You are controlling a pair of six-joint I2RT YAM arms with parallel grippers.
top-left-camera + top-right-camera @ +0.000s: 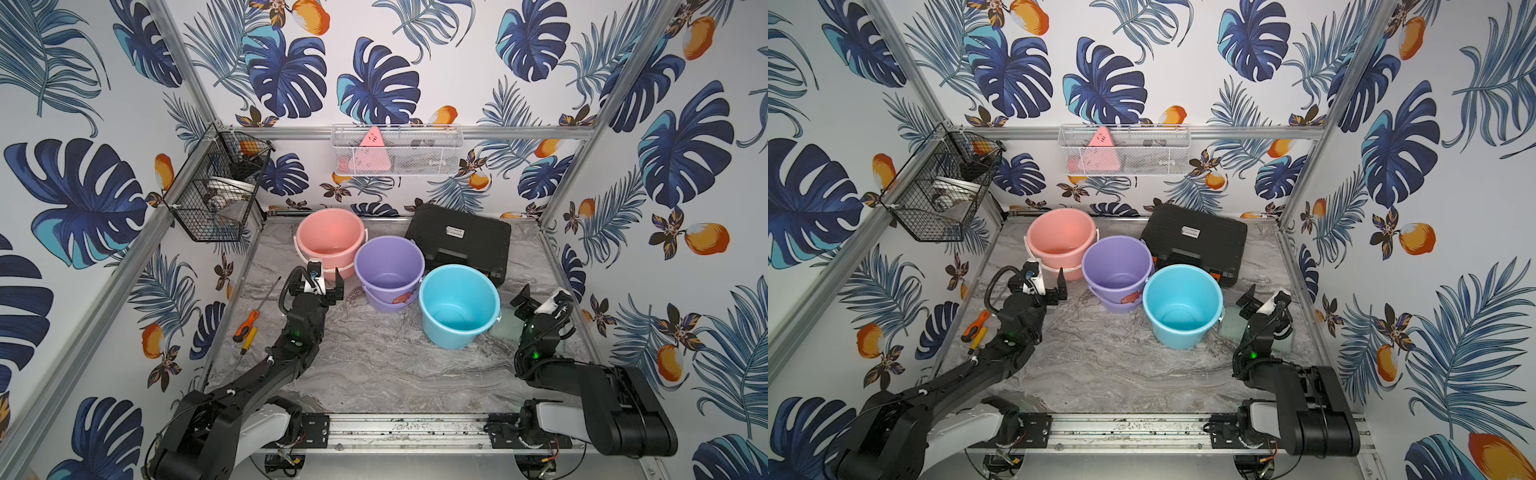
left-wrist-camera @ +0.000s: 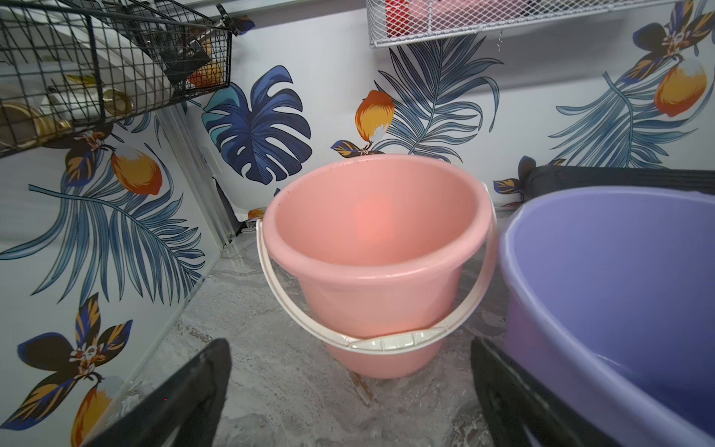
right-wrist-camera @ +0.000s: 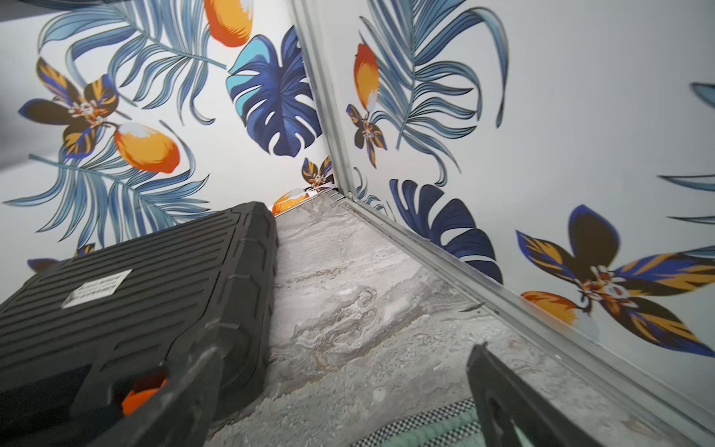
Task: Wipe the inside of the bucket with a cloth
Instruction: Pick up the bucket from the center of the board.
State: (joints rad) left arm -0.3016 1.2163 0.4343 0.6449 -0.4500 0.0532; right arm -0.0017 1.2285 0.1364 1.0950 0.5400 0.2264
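On the left wall, wire basket [image 1: 212, 199]: black, hung above the table's [image 1: 374, 374] ten o'clock corner, with twelve taken as the back wall.
Screwdrivers [image 1: 246, 326]: two, one with an orange handle and one with a yellow, lying side by side at nine o'clock by the table's edge.
Left gripper [image 1: 325, 277]: jaws wide apart and holding nothing. It sits at the pink bucket's six o'clock, and in its wrist view the black fingers [image 2: 182, 398] frame that bucket.
Pink bucket [image 1: 328, 232]: upright at eleven o'clock, white handle folded down at the front.
Mesh basket [image 1: 397, 151]: white, on the back wall at twelve o'clock, with a pink triangular thing inside.
Purple bucket [image 1: 388, 266]: upright, just beside the pink one at its four o'clock.
Black case [image 1: 461, 241]: lying flat at one o'clock, behind the purple and blue buckets.
Blue bucket [image 1: 457, 295]: upright, just beside the purple one at its four o'clock.
Cloth [image 1: 1231, 332]: pale green, flat on the table at the blue bucket's three o'clock, partly hidden under the right arm.
Right gripper [image 1: 540, 300]: jaws wide apart and empty, over the cloth's far edge [image 3: 433, 435].
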